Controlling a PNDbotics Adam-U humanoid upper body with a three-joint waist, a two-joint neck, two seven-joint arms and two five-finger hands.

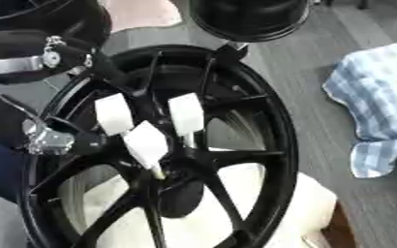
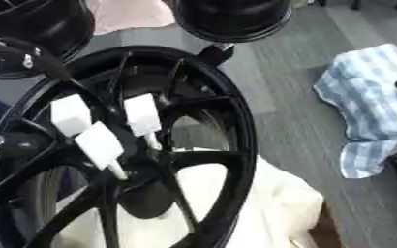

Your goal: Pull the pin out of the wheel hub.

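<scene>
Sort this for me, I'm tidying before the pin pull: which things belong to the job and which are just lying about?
Job: wheel hub, white-tabbed pins at its centre, left arm beside it, cream cushion under it.
Lying about: blue checked cloth, black round object beyond the hub, pink item.

Grey floor (image 1: pixel 308 87); blue-checked cloth (image 1: pixel 375 97) on it; wheel (image 1: pixel 274 145) on cream cushion (image 1: pixel 308 203).

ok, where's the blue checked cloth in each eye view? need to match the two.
Left eye view: the blue checked cloth lies at the right edge, on the grey floor, right of the black wheel.
Right eye view: the same cloth is at the right edge, with a wider strip of floor between it and the wheel rim.
Shared landmark: the three white tabs at the wheel hub.
</scene>
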